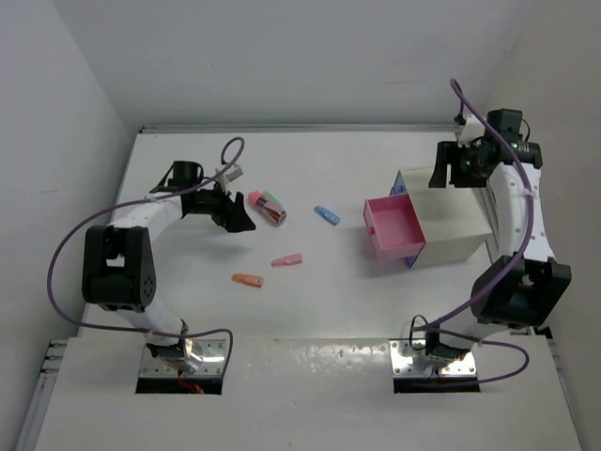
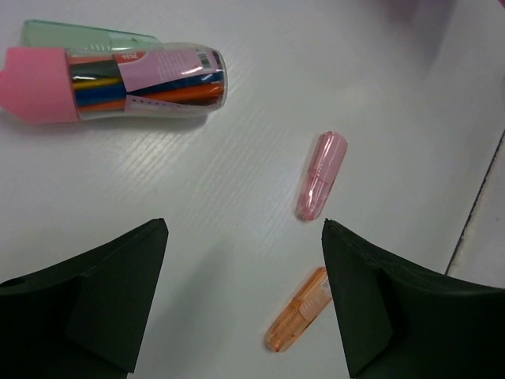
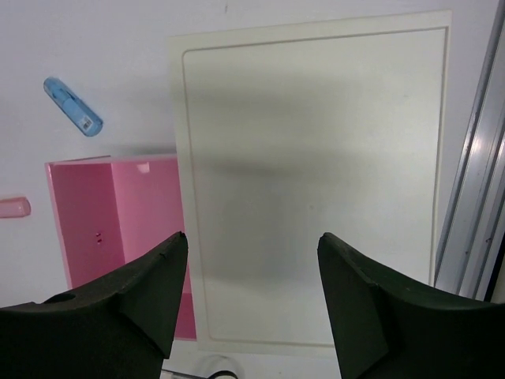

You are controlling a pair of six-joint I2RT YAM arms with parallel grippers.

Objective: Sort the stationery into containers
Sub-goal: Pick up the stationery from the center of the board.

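White table [image 1: 329, 305] between pale bare walls [image 1: 282, 56]; left pincer [image 2: 245, 229] and right pincer [image 3: 252, 237] both spread.

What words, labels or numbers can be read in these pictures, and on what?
No text can be read.
Tube: pink label with a barcode and red print, too blurred.
Blue piece: small sticker, too small.
Orange piece: pale sticker, blurred.
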